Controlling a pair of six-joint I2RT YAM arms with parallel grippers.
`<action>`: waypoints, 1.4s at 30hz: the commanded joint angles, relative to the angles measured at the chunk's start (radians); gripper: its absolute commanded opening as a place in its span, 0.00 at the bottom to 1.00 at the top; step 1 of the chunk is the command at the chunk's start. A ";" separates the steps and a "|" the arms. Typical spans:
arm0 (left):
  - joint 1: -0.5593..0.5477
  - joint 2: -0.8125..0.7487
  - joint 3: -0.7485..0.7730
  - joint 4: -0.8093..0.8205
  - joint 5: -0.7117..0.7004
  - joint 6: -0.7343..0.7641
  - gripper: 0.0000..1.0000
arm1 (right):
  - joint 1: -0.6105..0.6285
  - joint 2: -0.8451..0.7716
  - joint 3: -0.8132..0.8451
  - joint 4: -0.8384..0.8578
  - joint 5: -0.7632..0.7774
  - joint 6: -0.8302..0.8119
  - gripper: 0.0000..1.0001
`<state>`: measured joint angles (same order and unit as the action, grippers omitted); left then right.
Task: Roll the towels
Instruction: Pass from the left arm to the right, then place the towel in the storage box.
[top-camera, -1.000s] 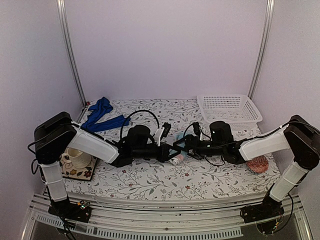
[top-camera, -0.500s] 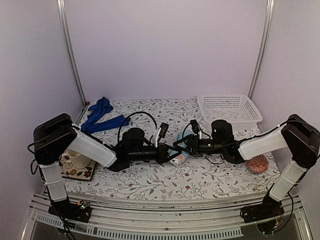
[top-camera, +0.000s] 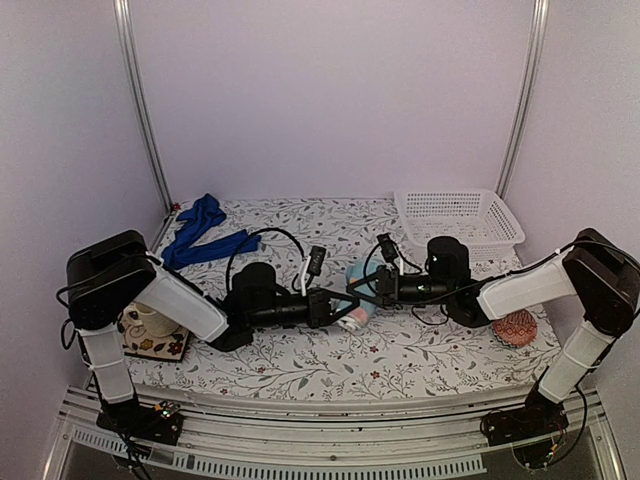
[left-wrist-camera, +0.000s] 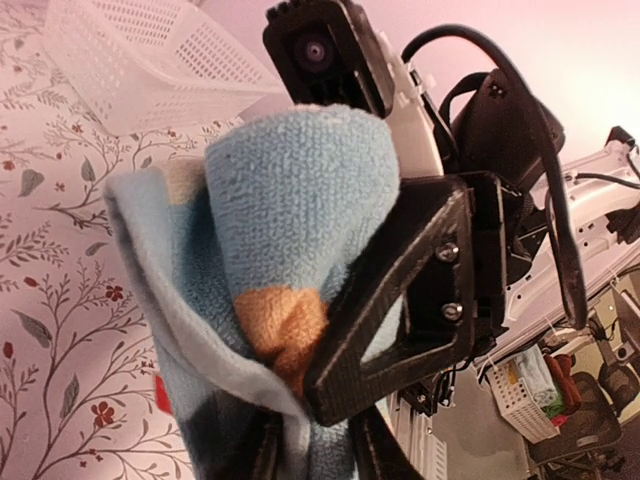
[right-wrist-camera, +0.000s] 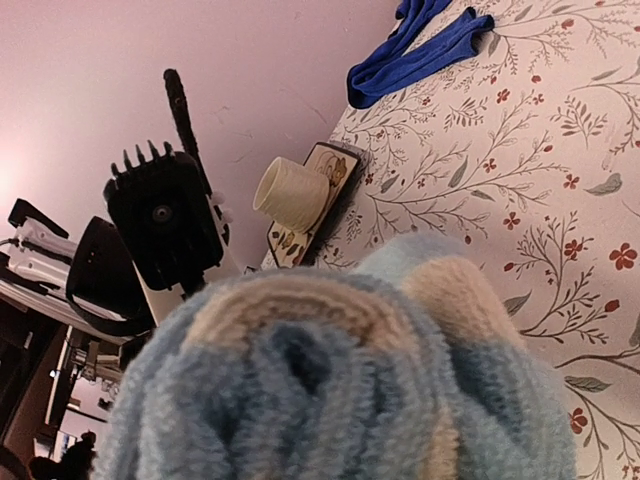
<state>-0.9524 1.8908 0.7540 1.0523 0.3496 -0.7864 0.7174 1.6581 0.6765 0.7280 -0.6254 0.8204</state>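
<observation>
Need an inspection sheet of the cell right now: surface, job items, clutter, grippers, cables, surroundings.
Surface: floral table cover, flat.
Job's things: light-blue towel bunched between both grippers; royal-blue towel unrolled, far left.
Clutter: white basket far right; pink-red ball near right; cup on tile, near left.
Grippers: left gripper shut on the light-blue towel; right gripper fingers around it, grip unclear.
Cables: black cable looped above left arm.
Surroundings: plain walls, metal rails.
</observation>
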 joint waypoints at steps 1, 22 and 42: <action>0.005 -0.027 -0.020 0.100 -0.025 -0.026 0.35 | -0.033 -0.001 0.015 0.022 -0.063 -0.011 0.18; -0.011 -0.254 -0.042 -0.251 -0.194 0.188 0.97 | -0.420 0.005 0.659 -0.883 0.139 -0.499 0.07; -0.068 -0.387 -0.180 -0.392 -0.322 0.281 0.97 | -0.598 0.508 1.274 -1.247 0.512 -0.808 0.08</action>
<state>-1.0035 1.5318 0.6052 0.6979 0.0681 -0.5415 0.1452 2.1143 1.8462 -0.4152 -0.2008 0.0933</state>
